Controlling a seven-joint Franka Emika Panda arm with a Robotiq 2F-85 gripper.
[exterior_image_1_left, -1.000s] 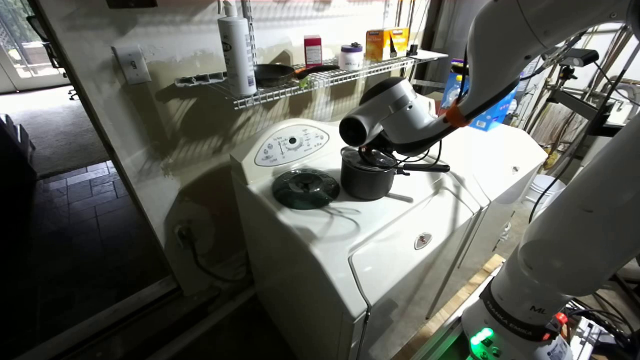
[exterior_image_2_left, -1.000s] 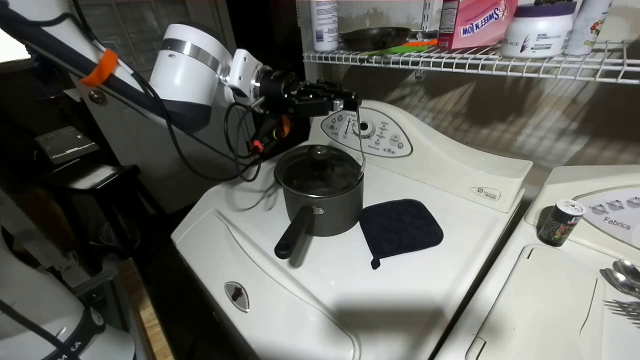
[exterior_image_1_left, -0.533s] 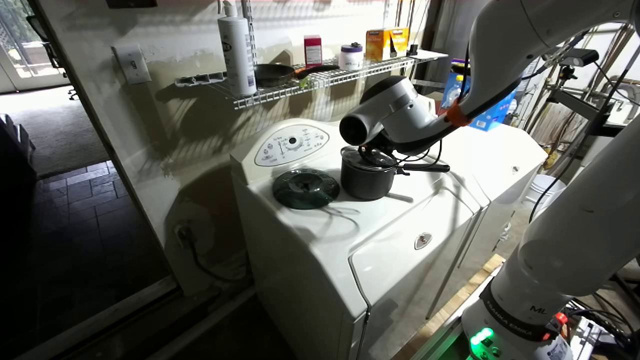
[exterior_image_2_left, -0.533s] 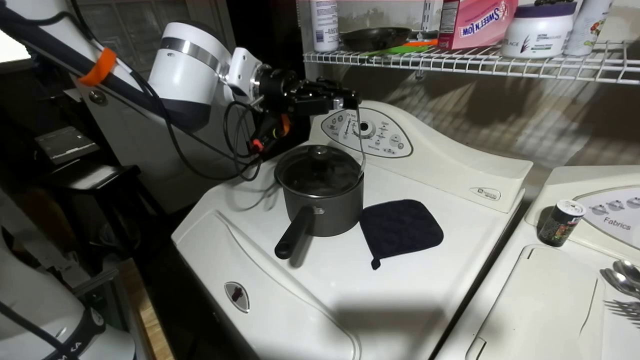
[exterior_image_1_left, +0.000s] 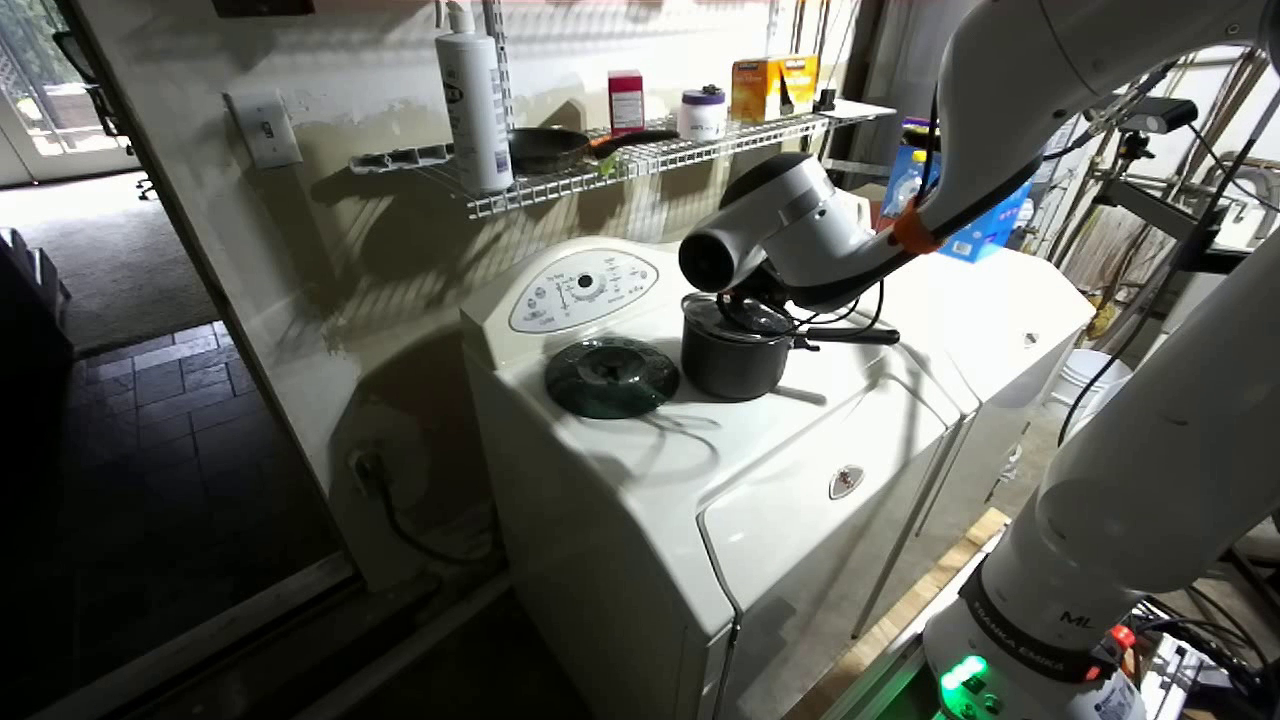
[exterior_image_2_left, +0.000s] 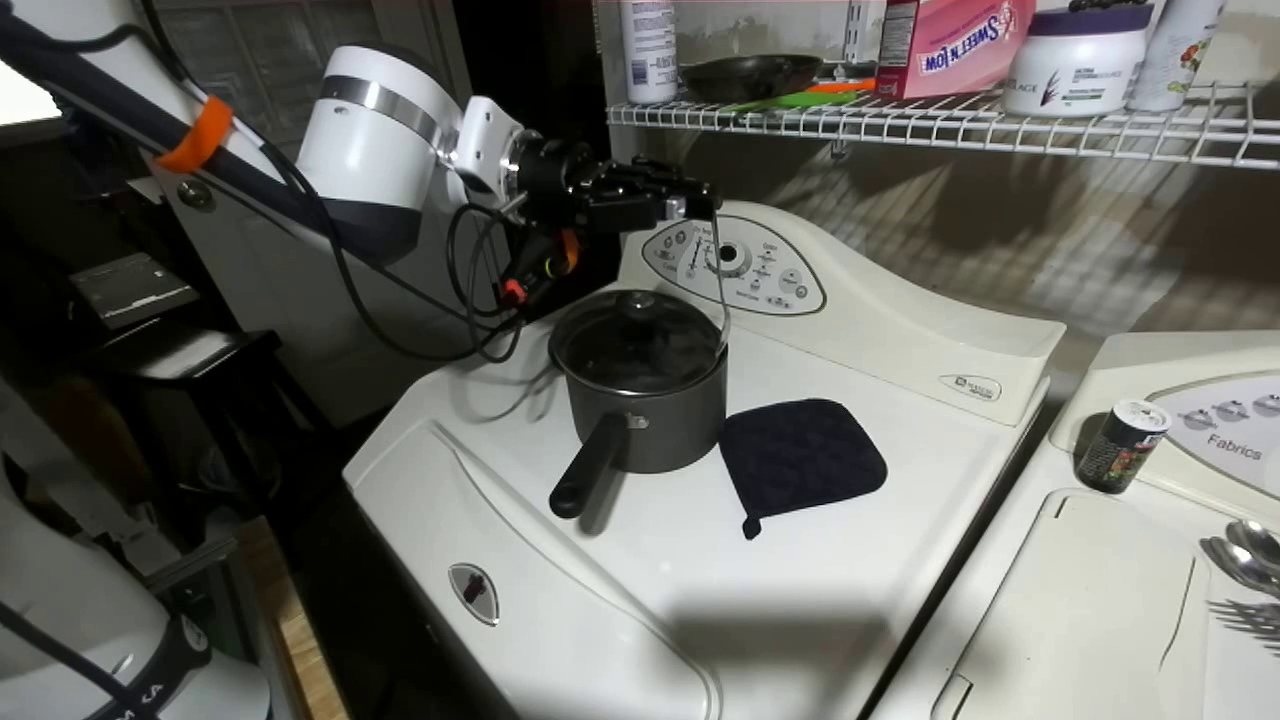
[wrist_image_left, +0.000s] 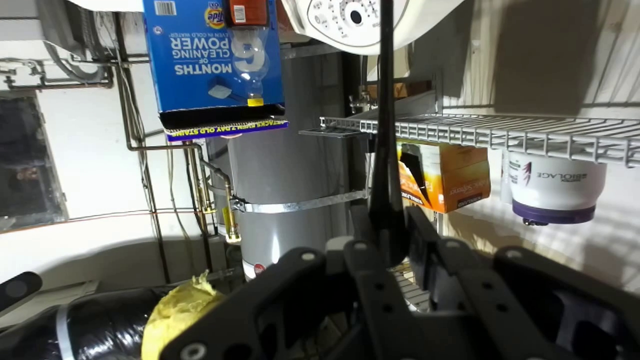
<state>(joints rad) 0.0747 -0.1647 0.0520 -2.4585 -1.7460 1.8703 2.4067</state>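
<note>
My gripper (exterior_image_2_left: 700, 200) is shut on a long thin utensil (exterior_image_2_left: 720, 270), which hangs down from the fingertips. Its lower end meets the right rim of a dark grey pot (exterior_image_2_left: 650, 425); whether it is inside or behind the rim I cannot tell. The pot has a glass lid with a knob (exterior_image_2_left: 638, 303) and a black handle (exterior_image_2_left: 590, 465). In the wrist view the utensil (wrist_image_left: 384, 125) runs up as a dark rod between the jaws (wrist_image_left: 386, 220). In an exterior view the arm hides the gripper; a dark glossy round lid-like thing (exterior_image_1_left: 640, 385) lies beside the pot (exterior_image_1_left: 735, 365).
The pot stands on a white dryer (exterior_image_2_left: 640, 600) with a raised control panel (exterior_image_2_left: 735, 260). A dark pot holder (exterior_image_2_left: 805, 455) lies beside it. A wire shelf (exterior_image_2_left: 950, 130) holds a pan, box and tub. A small can (exterior_image_2_left: 1122, 445), spoons (exterior_image_2_left: 1245, 550) and forks sit on the washer.
The gripper and utensil have stayed where they were. The pot, lid and pot holder have not visibly moved.
</note>
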